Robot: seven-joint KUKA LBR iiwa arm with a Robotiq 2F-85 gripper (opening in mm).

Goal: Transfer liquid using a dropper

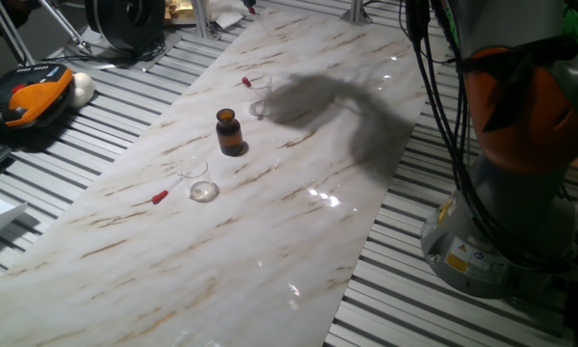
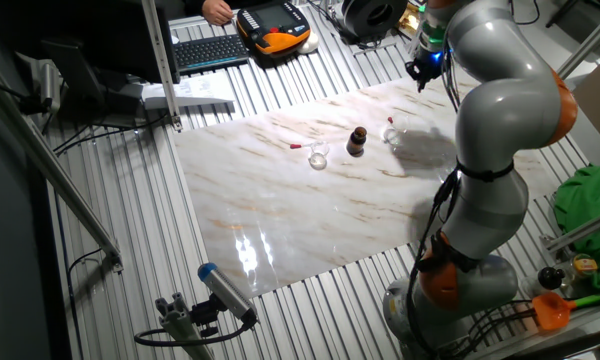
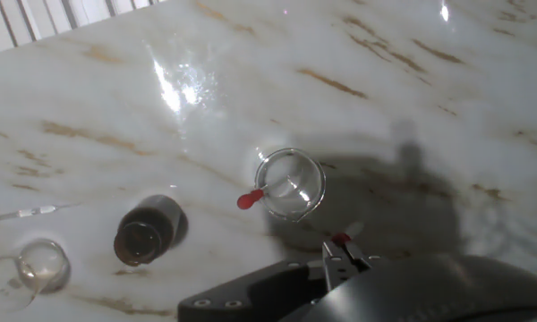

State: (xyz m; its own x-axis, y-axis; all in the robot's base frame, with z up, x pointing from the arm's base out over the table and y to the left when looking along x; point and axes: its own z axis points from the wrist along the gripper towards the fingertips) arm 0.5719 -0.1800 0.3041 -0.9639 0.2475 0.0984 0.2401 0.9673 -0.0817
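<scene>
Small brown glass bottle (image 1: pixel 229 132) between two clear glass beakers (image 1: pixel 203 189), red-bulbed droppers (image 1: pixel 160 197) beside each; black gripper (image 3: pixel 340 255) closed

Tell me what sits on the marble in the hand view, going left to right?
A small glass, a brown bottle, then a glass beaker with a red-bulbed dropper resting at its rim.
</scene>
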